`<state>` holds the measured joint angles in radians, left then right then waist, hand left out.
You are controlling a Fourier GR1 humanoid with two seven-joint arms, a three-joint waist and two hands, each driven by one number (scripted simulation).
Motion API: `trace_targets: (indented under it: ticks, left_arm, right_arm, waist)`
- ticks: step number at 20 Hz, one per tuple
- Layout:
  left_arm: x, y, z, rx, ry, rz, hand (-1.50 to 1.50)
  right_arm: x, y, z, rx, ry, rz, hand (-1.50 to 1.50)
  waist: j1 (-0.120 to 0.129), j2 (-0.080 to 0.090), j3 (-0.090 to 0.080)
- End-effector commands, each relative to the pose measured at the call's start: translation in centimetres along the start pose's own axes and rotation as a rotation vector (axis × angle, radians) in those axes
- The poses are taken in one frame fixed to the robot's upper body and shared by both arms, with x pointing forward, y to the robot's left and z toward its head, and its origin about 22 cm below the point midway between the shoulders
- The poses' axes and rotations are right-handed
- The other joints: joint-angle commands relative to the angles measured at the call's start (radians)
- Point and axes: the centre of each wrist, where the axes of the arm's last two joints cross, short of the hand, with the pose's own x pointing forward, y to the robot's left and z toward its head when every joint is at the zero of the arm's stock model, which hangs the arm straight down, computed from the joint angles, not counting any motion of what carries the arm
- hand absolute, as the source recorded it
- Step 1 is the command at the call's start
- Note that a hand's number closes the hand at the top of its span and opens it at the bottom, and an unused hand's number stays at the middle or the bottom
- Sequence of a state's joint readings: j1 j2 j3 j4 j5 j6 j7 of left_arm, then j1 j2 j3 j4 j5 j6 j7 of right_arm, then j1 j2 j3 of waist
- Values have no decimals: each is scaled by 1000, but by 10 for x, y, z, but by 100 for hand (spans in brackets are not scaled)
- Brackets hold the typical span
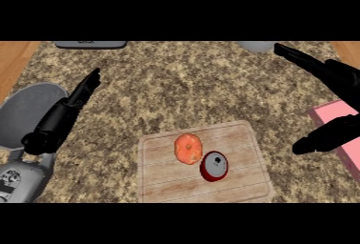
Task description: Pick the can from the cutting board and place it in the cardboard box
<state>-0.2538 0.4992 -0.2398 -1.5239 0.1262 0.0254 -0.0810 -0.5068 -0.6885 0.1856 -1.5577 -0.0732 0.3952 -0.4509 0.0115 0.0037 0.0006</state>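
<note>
One wooden cutting board point(169, 183) lies nearest, at 6 o'clock on the speckled tabletop point(183, 90), its near edge running along the bottom of the view. Two things sit on it. One red can point(214, 166) with a grey top stands right of the board's middle. One orange, lumpy piece of food point(187, 148) is just beside the can at its 10 o'clock, and whether they touch is hard to tell.

At 8 o'clock the left hand point(67, 112) rises from its grey forearm point(17, 178), with straight fingers pressed together and pointing to 1 o'clock, holding nothing. It lies over one grey plate point(28, 109), which is partly hidden by the arm and cut off by the left edge.

At 3 o'clock one pink box point(334, 114) shows only a corner, the rest out of view. The right hand point(337, 74) spans it, fingers straight toward 11 o'clock and the thumb spread wide below, empty, well apart from the can. Its palm is cut off.

Farthest off, a flat grey thing point(90, 44) at 11 o'clock and a pale round one point(256, 45) at 1 o'clock are both cropped and hard to identify.
</note>
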Motion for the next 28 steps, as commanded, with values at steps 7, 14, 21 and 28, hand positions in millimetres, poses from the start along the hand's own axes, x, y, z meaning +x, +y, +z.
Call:
trace_targets:
  ticks: [7,14,21,28]
  left_arm:
    - [-11,-7,10,-5,13,2,0]
    - [-5,11,9,4,21,-13,0]
    - [-9,-2,6,4,5,-4,0]
    - [-7,1,2,-7,-5,15,0]
  right_arm:
    - [42,17,-20,448,41,335,-150]
    - [94,62,-37,628,85,521,-150]
    - [126,106,-48,695,196,603,-150]
    - [125,117,-48,733,283,582,-150]
  waist:
    - [-15,-11,-2]
    - [-17,-10,-2]
    - [-14,-7,-2]
    - [-12,-5,-1]
